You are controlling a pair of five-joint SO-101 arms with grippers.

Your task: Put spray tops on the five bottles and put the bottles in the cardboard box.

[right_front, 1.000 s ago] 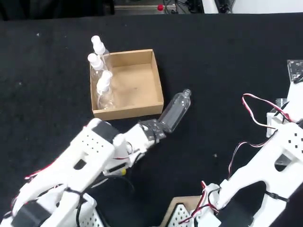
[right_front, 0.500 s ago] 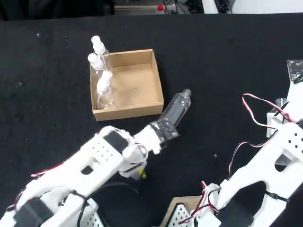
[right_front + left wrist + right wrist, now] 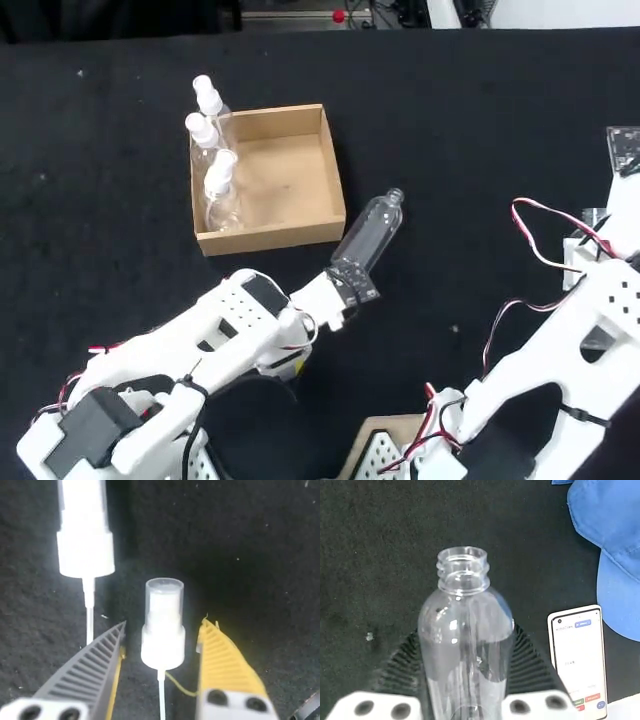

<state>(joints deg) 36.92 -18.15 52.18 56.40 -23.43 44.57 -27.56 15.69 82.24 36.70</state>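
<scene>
A clear bottle with a bare neck lies on the cloth just beside the near right corner of the cardboard box. My right gripper is shut on another bottle's lower body; the right wrist view shows the bottle between the black fingers. Three bottles with spray tops stand along one wall of the box. My left gripper is open on either side of a white spray top lying on the black cloth, with gaps on both sides. A second spray top lies beside it.
A phone and a blue cap lie on the cloth beyond the held bottle. The right arm's white body with red wires fills the high view's right front. A clear plastic piece sits at the right edge.
The left arm has swung its body forward and to the right, and its gripper has shifted slightly right. The bottle stays almost where it was.
</scene>
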